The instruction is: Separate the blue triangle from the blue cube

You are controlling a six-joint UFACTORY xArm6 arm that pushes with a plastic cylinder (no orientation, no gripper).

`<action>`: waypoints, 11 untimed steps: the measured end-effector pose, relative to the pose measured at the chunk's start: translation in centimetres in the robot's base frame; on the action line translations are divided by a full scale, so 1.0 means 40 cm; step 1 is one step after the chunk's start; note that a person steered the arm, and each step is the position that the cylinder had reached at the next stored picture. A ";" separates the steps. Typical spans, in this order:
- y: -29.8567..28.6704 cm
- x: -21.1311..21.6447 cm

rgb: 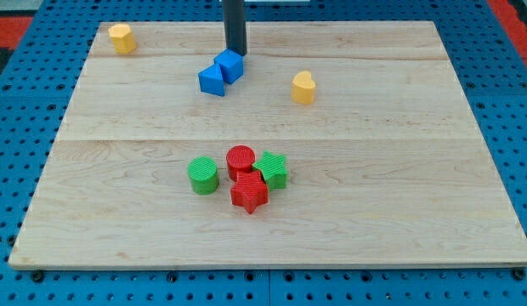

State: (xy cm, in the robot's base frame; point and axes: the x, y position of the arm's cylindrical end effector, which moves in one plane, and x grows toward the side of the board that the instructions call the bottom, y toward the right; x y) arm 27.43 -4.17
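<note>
The blue cube [231, 65] and blue triangle [212, 80] sit touching near the top centre of the wooden board [399, 195], the triangle to the cube's lower left. My tip [236, 53] stands just above the cube, at its upper edge; it is a bare rod with no jaws to open or close. Right of the pair lies a yellow heart [303, 87]; a yellow block [121, 38] sits in the top left corner. Lower down cluster a green cylinder [202, 175], red cylinder [240, 161], green star [271, 169] and red star [249, 194]. Blue pegboard [25, 127] surrounds the board.
</note>
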 end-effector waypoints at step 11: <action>-0.378 0.026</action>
